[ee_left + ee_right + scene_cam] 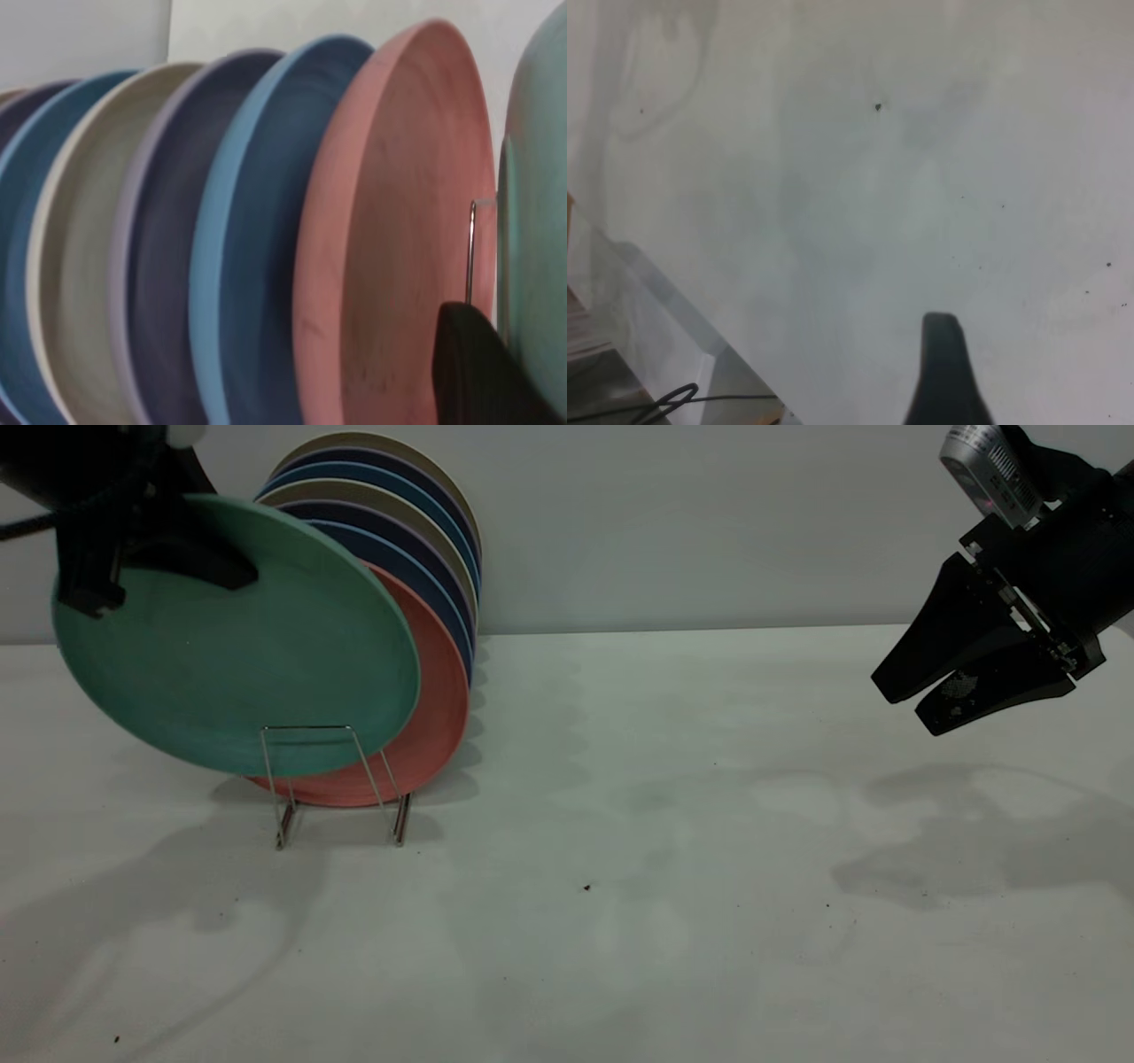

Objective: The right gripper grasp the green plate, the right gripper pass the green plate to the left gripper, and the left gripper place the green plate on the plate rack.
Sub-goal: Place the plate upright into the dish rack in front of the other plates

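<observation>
**Green plate held at the front of the rack by the left hand**

Exterior view: the left hand (133, 558) is at upper left, clenched on the upper rim of the green plate (239, 646). The plate is tilted, face toward the camera, its lower edge down behind the front wire loop of the plate rack (341, 784). That edge is not yet seated in the rack but hanging above its base. The plate sits directly in front of the pink plate (438, 717), overlapping most of it. Behind the pink plate stands a row of dark blue plates (443, 602) and beige ones, all upright in the rack and leaning the same way.

Left wrist view: the pink plate (399, 239) fills the centre, with the green plate (536, 257) just beside it and a rack wire (470, 252) standing between the two. One black finger (478, 367) of the left hand shows at the edge.

The right hand (970, 682) hangs at far right above the bench (664, 824), well apart from the rack, fingers slightly parted and holding nothing.
</observation>
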